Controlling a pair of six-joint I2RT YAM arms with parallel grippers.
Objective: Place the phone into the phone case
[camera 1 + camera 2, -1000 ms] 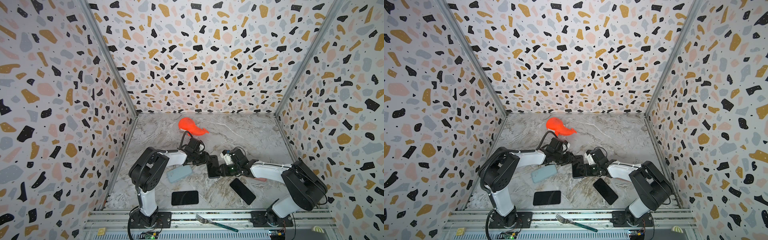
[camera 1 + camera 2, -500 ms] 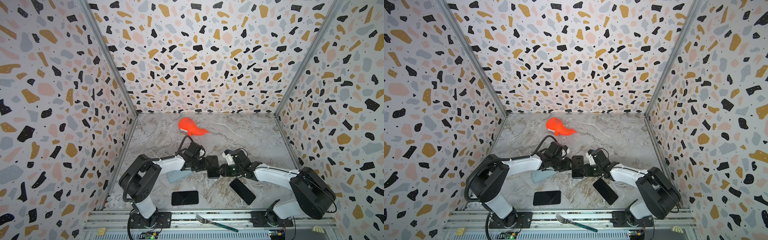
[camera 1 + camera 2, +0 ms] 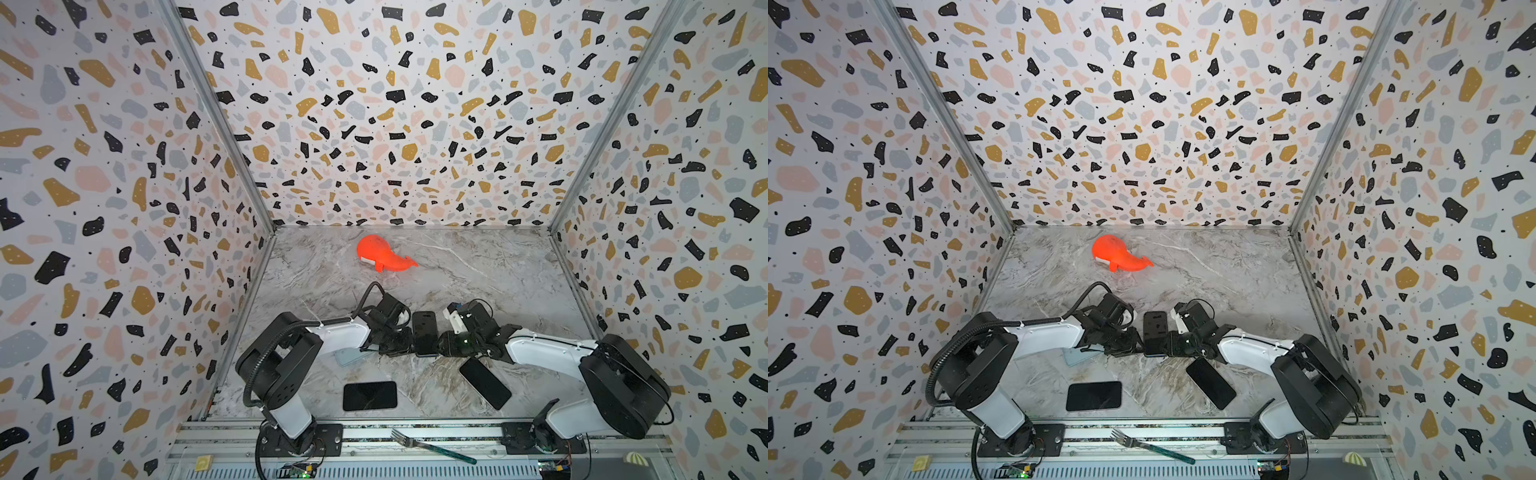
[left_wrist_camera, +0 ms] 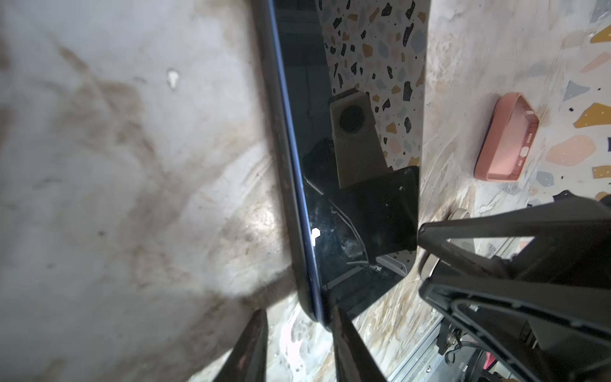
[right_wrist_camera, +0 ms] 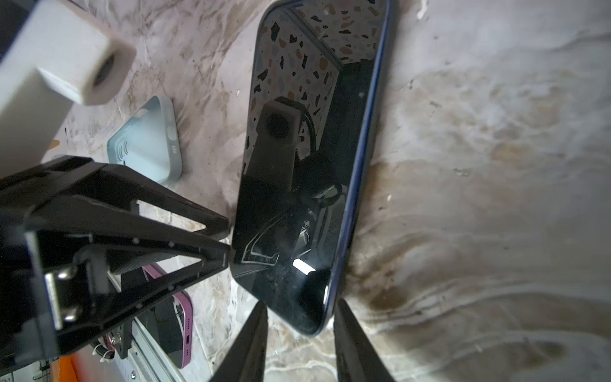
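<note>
The marble-patterned table (image 3: 498, 270) carries a dark phone (image 3: 424, 332) at its middle; it lies flat. Behind that phone lies an orange whale toy (image 3: 384, 258), and just left of it a pale blue phone case (image 3: 351, 356). In front of it, a black phone (image 3: 370, 395) lies crosswise and a second black phone (image 3: 485, 383) slantwise.

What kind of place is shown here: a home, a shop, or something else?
Probably a robot test cell, not a home. Patterned wall panels enclose a marble-look tabletop, the left arm and the right arm stand on an aluminium rail, and unrelated props lie about: a whale toy, a fork.
</note>
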